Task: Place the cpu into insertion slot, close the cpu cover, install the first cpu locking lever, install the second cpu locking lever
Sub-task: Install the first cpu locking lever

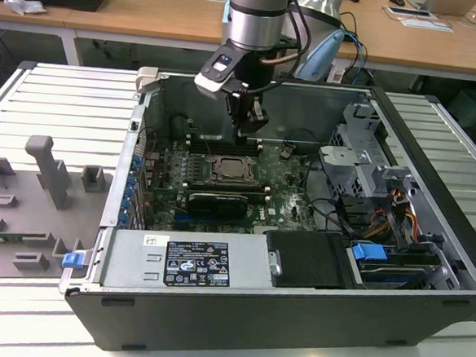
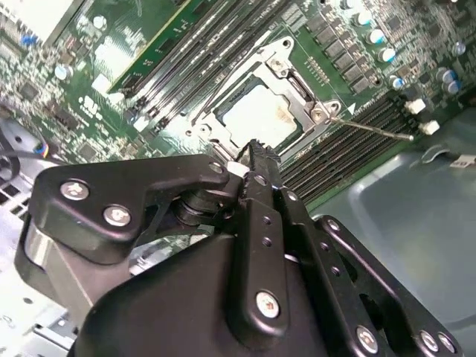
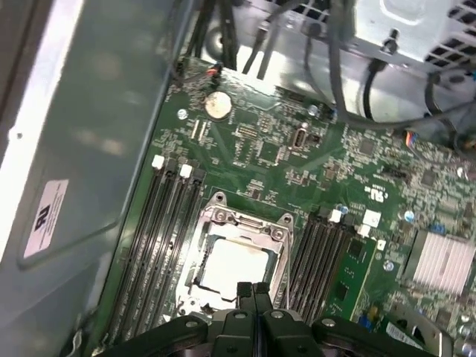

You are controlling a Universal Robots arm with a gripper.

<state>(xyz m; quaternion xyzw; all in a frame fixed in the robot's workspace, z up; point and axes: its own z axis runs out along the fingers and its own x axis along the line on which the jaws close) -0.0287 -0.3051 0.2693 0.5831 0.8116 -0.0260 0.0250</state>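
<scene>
I am looking down on a slatted metal worktop [image 1: 55,104] that is carrying an open computer case [image 1: 235,329] lying on its side, with grey moulded fixtures [image 1: 46,173] sitting beside it at the exterior view's left. The arm [image 1: 258,12] is reaching straight down into the case from above. A labelled power supply [image 1: 183,260] is filling the near wall of the case, and a metal drive cage [image 1: 362,159] with loose cables is crowding the exterior view's right. Nothing is lying between the hand and the green circuit board [image 3: 297,149]. Long black memory slots [image 3: 160,245] are flanking the insertion slot [image 1: 219,174] on two sides. The cpu cover [image 3: 245,221] is lying flat on that socket, and the cpu [image 3: 232,269] is sitting inside it, its pale top showing through the cover's window. In the second wrist view a thin metal rod [image 2: 372,129] is sticking out from one corner of the socket across the memory slots; I cannot tell whether it is latched. The hand [image 3: 253,288] is hovering just above the edge of the socket, pointing down at the board, its two fingers clenched together and gripping nothing.
</scene>
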